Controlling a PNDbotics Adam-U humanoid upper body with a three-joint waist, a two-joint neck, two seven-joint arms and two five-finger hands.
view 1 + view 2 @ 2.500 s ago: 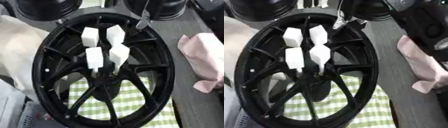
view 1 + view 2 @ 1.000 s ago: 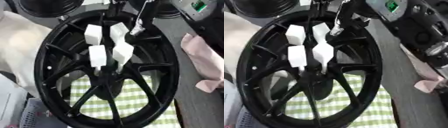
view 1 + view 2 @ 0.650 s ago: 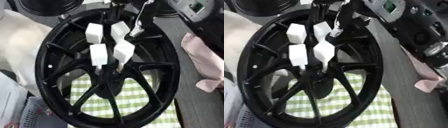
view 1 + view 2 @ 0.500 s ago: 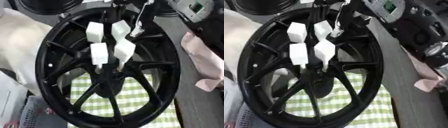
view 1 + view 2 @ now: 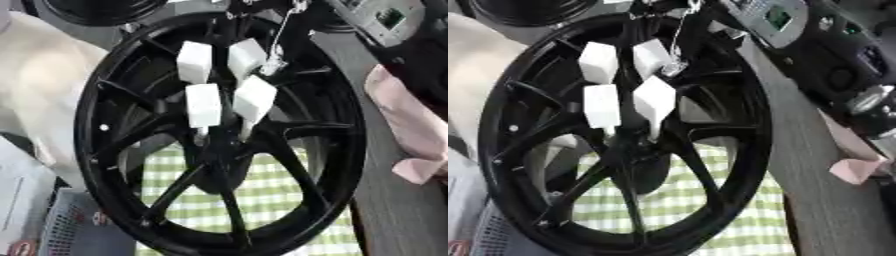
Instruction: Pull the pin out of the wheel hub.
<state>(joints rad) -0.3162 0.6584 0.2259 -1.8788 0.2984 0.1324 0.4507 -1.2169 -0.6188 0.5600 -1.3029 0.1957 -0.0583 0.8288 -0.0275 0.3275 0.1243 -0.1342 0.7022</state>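
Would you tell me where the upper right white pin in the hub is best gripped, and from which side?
Grip the upper right white pin across its blocky white head, coming from the upper right, where the robot hand already is. The head stands clear of the wheel hub; its neighbours crowd the left.

The light is soft and even, quite bright on the four white blocks (image 5: 204, 104) which look nearly overexposed, while the black wheel (image 5: 114, 95) shows only weak grey reflections, and both views are slightly blurred overall.

Four pins (image 5: 203, 104) in wheel hub (image 5: 219, 145)
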